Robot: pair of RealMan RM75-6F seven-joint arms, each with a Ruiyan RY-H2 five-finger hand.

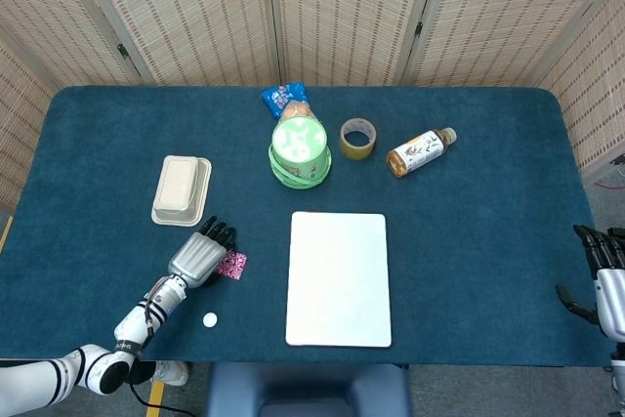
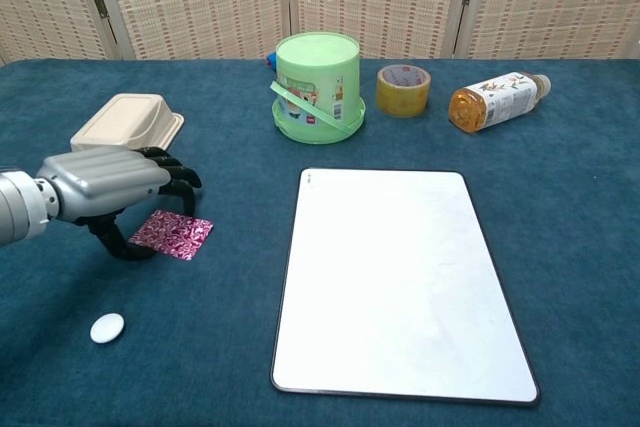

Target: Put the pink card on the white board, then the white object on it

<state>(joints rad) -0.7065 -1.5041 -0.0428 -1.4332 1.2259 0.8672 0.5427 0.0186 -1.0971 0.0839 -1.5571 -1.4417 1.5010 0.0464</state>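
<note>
head view: the left hand (image 1: 199, 257) hovers over the pink card (image 1: 232, 264) near the table's (image 1: 488, 202) front left corner, fingers curled down at the card's edge; whether it grips the card cannot be told. the card lies flat on the cloth, apart from the white board (image 1: 339, 278) at front centre. the small white object (image 1: 210, 319) sits by the front edge, near the wrist. the right hand (image 1: 598, 275) waits at the right edge, fingers spread, holding nothing. to lift the thin card well, the fingers probably need to pin one edge and pinch it with the thumb rather than press it flat.

chest view: one pink card (image 2: 173, 233), one white board (image 2: 395, 282), one white object (image 2: 107, 327); toward the back edge, one beige lidded box (image 2: 127, 122), one green bucket (image 2: 317, 82), one tape roll (image 2: 403, 89) and one bottle (image 2: 498, 100) on its side. the left hand (image 2: 105, 187) arches over the card's left side.
</note>
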